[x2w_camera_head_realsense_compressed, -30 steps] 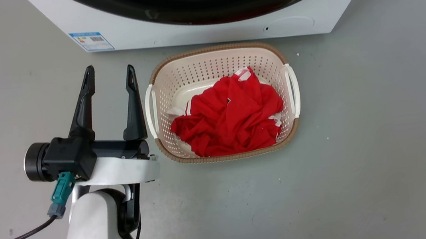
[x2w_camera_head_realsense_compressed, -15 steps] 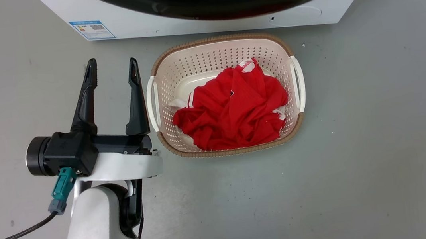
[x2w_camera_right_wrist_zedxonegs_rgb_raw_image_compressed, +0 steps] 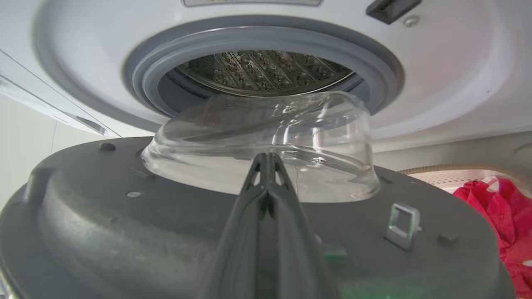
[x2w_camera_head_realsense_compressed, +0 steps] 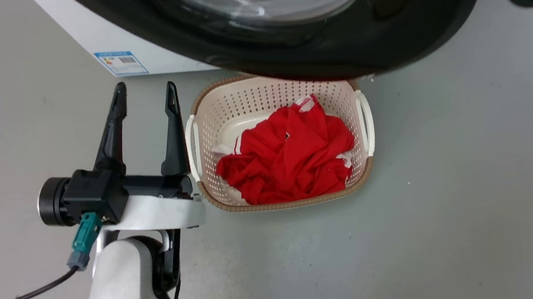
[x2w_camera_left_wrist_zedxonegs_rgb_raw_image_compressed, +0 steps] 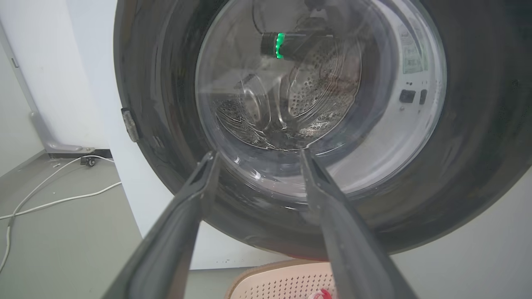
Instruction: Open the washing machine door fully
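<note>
Over the grey floor [x2w_camera_head_realsense_compressed: 453,198], the fingers of the right gripper [x2w_camera_right_wrist_zedxonegs_rgb_raw_image_compressed: 268,159], shut together on nothing, point along the inner face of the part-open washing machine door [x2w_camera_right_wrist_zedxonegs_rgb_raw_image_compressed: 124,216], which I'd judge wants a steady outward sweep above the basket [x2w_camera_head_realsense_compressed: 285,202], while the left gripper [x2w_camera_head_realsense_compressed: 145,86] gapes empty.

The washing machine door [x2w_camera_head_realsense_compressed: 335,46] overhangs the basket [x2w_camera_head_realsense_compressed: 210,141] at its far rim.

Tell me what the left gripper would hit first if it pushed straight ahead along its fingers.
Most likely the washing machine door: in the left wrist view the left gripper has its open fingers framing the lower part of the door's clear glass bowl. How much gap remains is hard to judge.
</note>
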